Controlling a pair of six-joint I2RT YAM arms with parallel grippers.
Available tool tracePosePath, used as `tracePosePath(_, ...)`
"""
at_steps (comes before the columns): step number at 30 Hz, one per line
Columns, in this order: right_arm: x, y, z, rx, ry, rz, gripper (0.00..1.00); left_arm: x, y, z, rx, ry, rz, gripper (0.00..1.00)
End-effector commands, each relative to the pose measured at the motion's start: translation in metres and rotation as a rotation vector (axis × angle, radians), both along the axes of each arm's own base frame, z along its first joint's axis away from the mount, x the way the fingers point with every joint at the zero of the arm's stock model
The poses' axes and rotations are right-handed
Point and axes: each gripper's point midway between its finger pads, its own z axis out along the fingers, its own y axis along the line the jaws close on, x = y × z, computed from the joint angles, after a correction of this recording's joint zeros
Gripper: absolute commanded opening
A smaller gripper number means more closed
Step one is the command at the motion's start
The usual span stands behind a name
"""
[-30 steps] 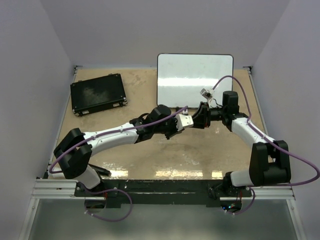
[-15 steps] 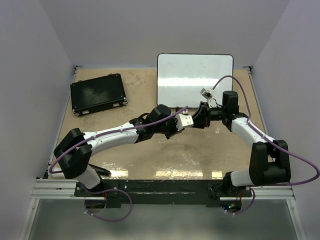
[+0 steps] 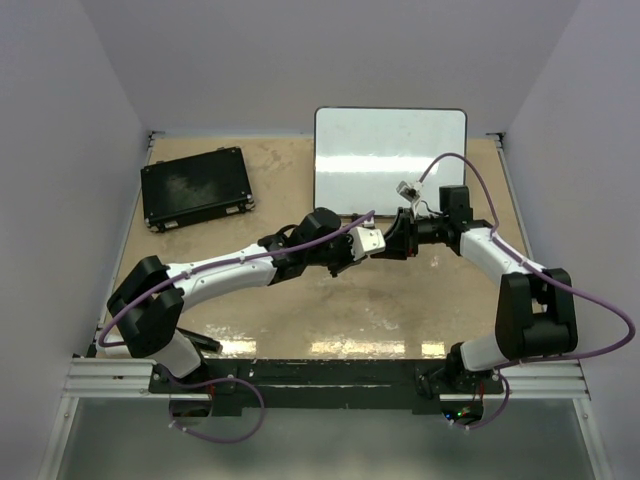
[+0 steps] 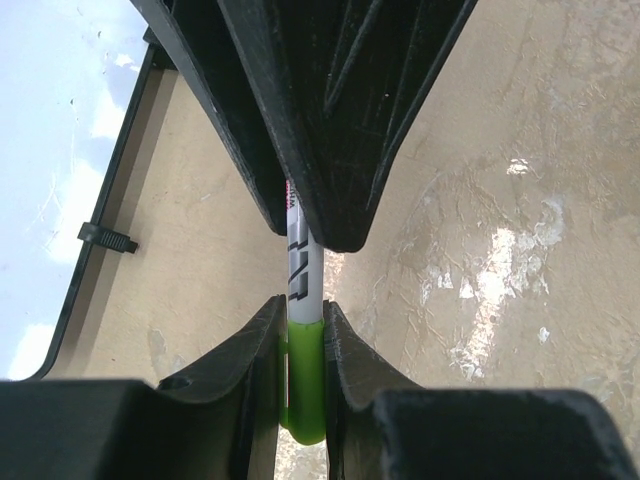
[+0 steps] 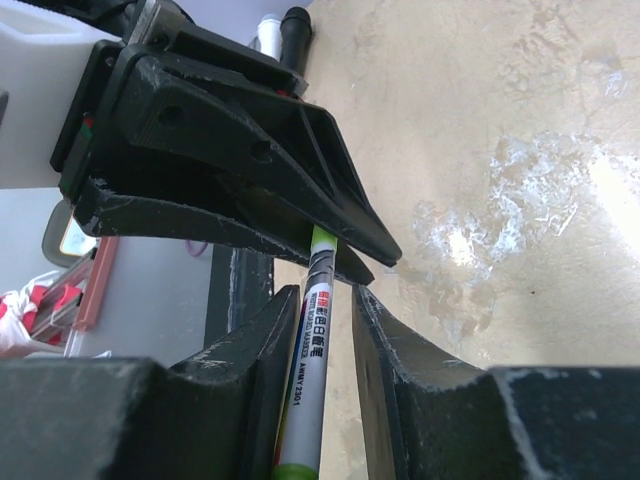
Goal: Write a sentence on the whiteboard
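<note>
Where the two arms meet over the table (image 3: 330, 310), both are at one marker (image 4: 302, 265): the left gripper (image 4: 301, 312) is clamped on its green cap, the right gripper (image 5: 326, 300) open around its white barrel. The whiteboard (image 3: 390, 150) lies flat just beyond them, right of a black case (image 3: 195, 187).

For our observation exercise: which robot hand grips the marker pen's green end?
The left hand: it pinches the bright green end of the white marker pen, whereas the right hand is open around the printed white barrel.
</note>
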Motion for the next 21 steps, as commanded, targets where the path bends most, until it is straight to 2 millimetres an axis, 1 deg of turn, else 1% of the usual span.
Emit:
tracePosePath(1, 0.002, 0.000, 0.012, 0.011, -0.060, 0.014, 0.33, 0.008, -0.010, 0.030, -0.063, -0.057, -0.011, 0.00)
tracePosePath(8, -0.002, 0.001, 0.017, 0.045, -0.048, 0.033, 0.36, 0.008, -0.012, 0.027, -0.065, -0.044, -0.017, 0.00)
tracePosePath(9, -0.005, 0.001, 0.019, 0.058, -0.017, 0.040, 0.36, 0.008, -0.013, 0.028, -0.067, -0.045, -0.019, 0.00)
tracePosePath(10, -0.004, 0.002, 0.022, 0.068, -0.044, 0.046, 0.36, 0.008, -0.013, 0.026, -0.066, -0.042, -0.021, 0.00)
tracePosePath(12, -0.008, 0.002, 0.023, 0.076, -0.006, 0.049, 0.36, 0.007, -0.014, 0.025, -0.067, -0.037, -0.025, 0.00)
tracePosePath(15, -0.007, 0.002, 0.023, 0.076, -0.014, 0.047, 0.36, 0.007, -0.014, 0.022, -0.065, -0.031, -0.024, 0.00)
tracePosePath(21, -0.006, 0.002, 0.023, 0.074, -0.011, 0.042, 0.32, 0.008, -0.014, 0.023, -0.067, -0.032, -0.018, 0.00)
